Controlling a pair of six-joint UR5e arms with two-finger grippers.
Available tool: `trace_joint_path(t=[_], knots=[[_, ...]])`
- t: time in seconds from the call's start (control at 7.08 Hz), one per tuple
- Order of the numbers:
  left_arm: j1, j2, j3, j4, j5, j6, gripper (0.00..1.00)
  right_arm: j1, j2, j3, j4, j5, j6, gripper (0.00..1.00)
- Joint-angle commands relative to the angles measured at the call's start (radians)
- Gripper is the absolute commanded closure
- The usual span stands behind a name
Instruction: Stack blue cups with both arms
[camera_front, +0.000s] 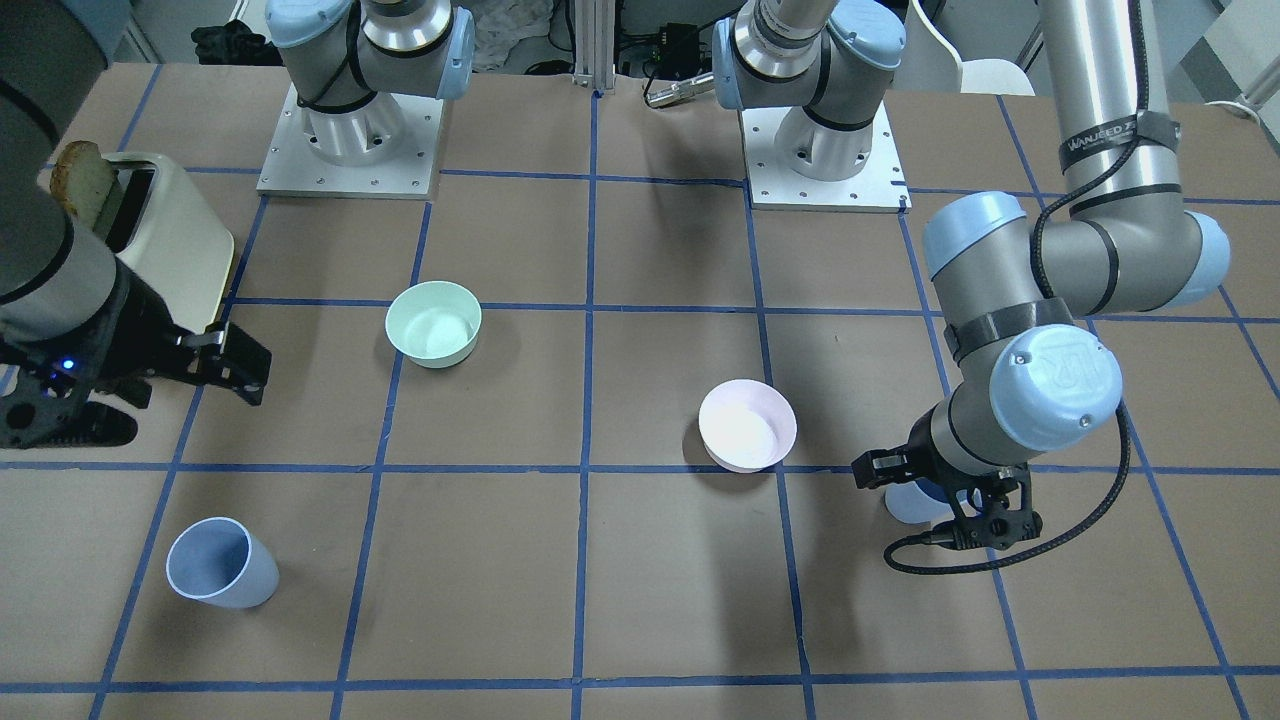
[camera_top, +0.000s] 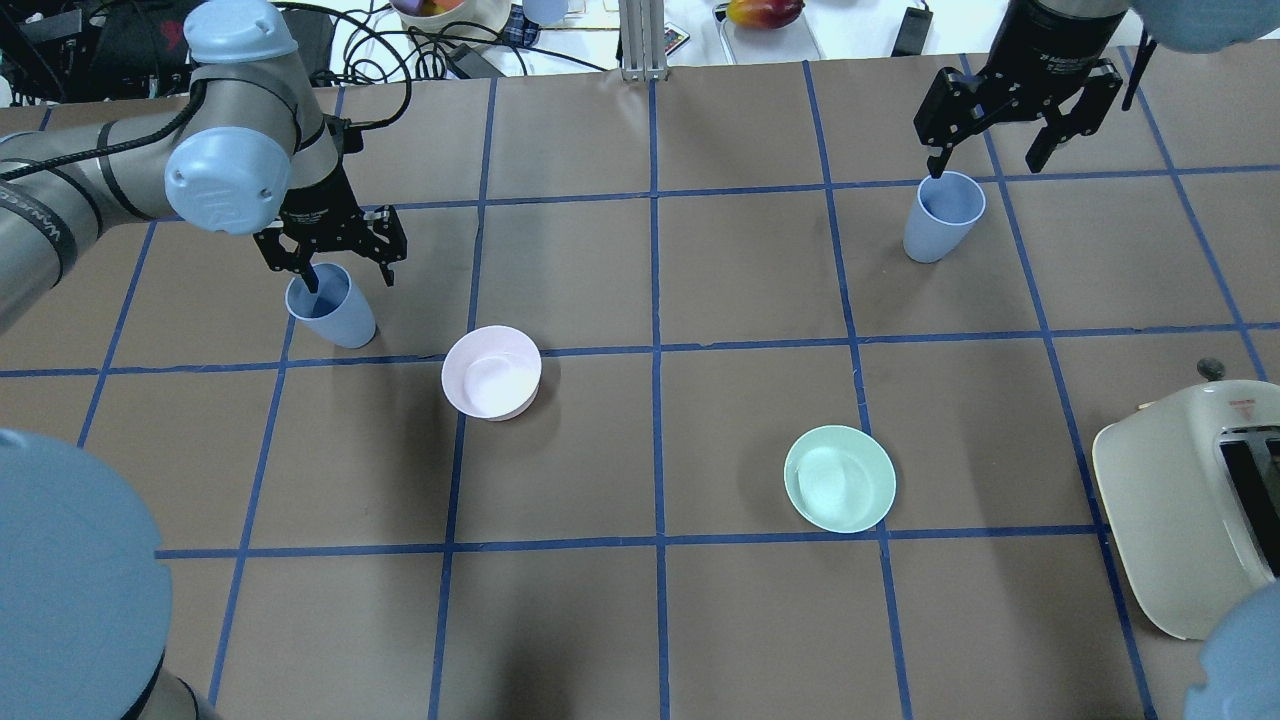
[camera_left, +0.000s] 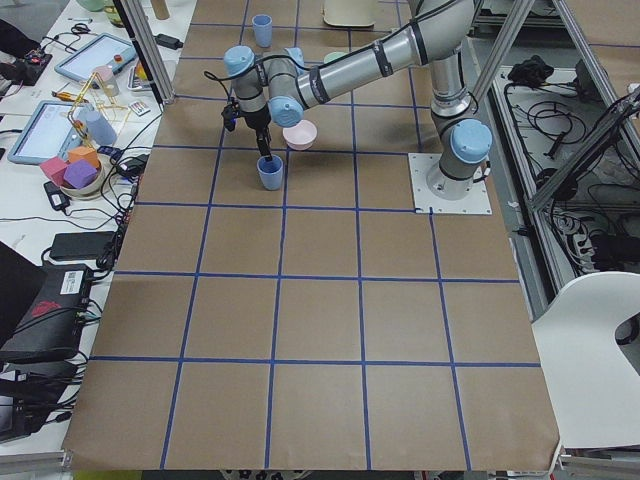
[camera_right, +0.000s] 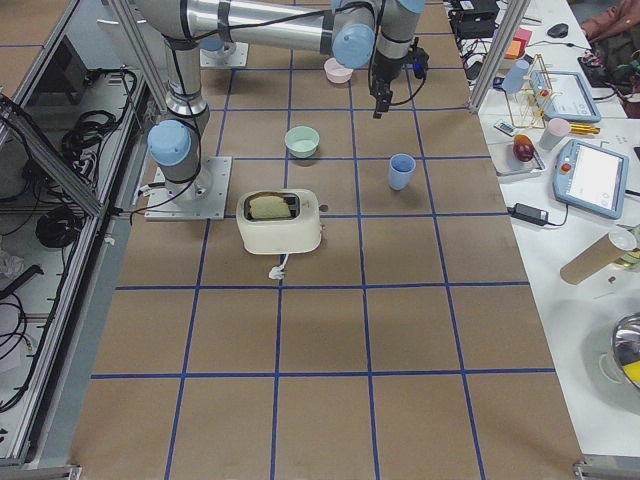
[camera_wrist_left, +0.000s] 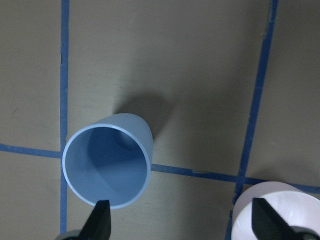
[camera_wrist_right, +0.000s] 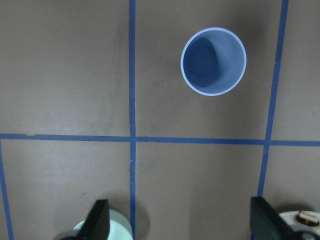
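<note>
Two light-blue cups stand upright on the table. One cup (camera_top: 338, 318) is on my left side, and it also shows in the left wrist view (camera_wrist_left: 107, 165). My left gripper (camera_top: 348, 272) is open and low over this cup. One fingertip (camera_wrist_left: 101, 216) is at the cup's rim and the other fingertip hangs over bare table beside it. The other cup (camera_top: 940, 218) is at the far right, and it also shows in the right wrist view (camera_wrist_right: 213, 61). My right gripper (camera_top: 988, 160) is open and empty, well above that cup and a little off to its side.
A pale pink bowl (camera_top: 492, 372) sits just right of the left cup. A mint-green bowl (camera_top: 840, 478) sits nearer the robot on the right half. A cream toaster (camera_top: 1170, 500) with toast in it stands at the near right edge.
</note>
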Motion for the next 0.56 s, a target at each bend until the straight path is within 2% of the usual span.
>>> trace_joint_path(t=[0.0, 0.14, 0.42], knots=[[0.001, -0.020, -0.003, 0.012, 0.009, 0.005, 0.81, -0.043, 0.155, -0.004, -0.239, 0.001, -0.102, 0.00], [0.001, -0.024, 0.000, 0.033, 0.007, 0.006, 1.00, -0.051, 0.210, -0.001, -0.331, -0.005, -0.211, 0.00], [-0.001, -0.024, 0.012, 0.047, 0.009, 0.006, 1.00, -0.075, 0.226, 0.004, -0.350, -0.008, -0.273, 0.00]])
